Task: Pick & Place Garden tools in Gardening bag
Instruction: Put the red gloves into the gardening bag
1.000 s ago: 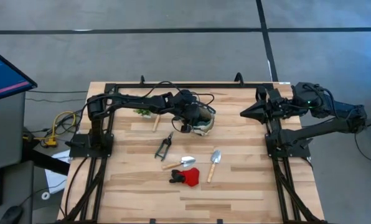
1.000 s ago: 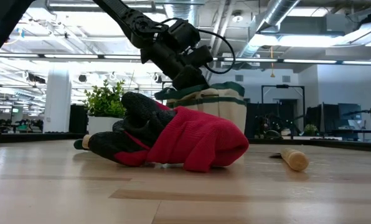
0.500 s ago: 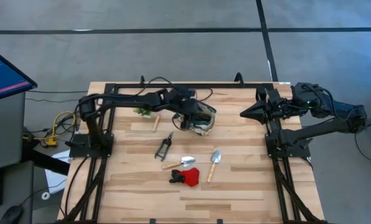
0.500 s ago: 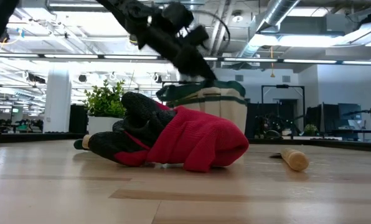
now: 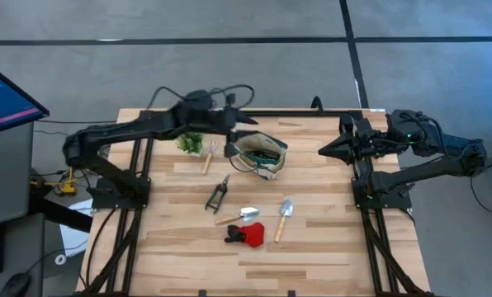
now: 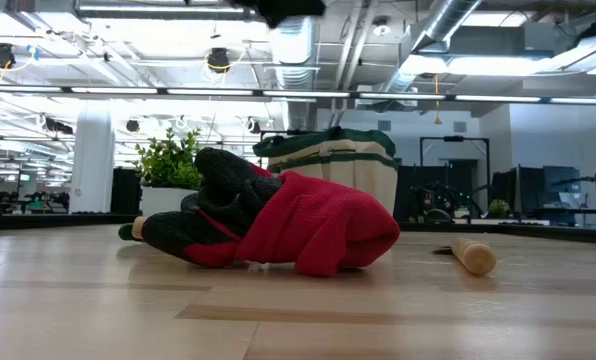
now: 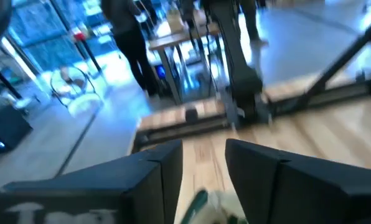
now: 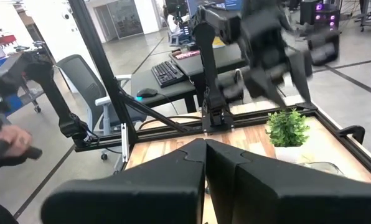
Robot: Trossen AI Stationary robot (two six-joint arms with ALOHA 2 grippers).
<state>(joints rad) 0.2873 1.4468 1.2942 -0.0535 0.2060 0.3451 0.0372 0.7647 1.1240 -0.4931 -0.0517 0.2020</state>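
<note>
The cream bag with green trim (image 5: 261, 157) stands on the table's far middle, its mouth up; it also shows in the low view (image 6: 343, 165). My left gripper (image 5: 232, 136) hangs open and empty, high above the table just left of the bag; its fingers show in the left wrist view (image 7: 204, 168). Pruning shears (image 5: 218, 195), two wooden-handled trowels (image 5: 236, 217) (image 5: 284, 216) and a red and black glove (image 5: 246, 234) lie flat on the table nearer the front. Another wooden-handled tool (image 5: 207, 158) lies beside the plant. My right gripper (image 5: 324, 150) is shut and empty at the far right.
A small green potted plant (image 5: 188, 144) stands left of the bag, under my left arm. Black frame rails run along the table's left, right and far edges. Bare wood lies at the near part of the table (image 5: 254, 268). A person's hand (image 8: 8, 140) shows beyond the table.
My left gripper has risen from the bag's mouth and gone up and toward the table's left and far edge, leaving the top of the low view. The bag stays where it was.
</note>
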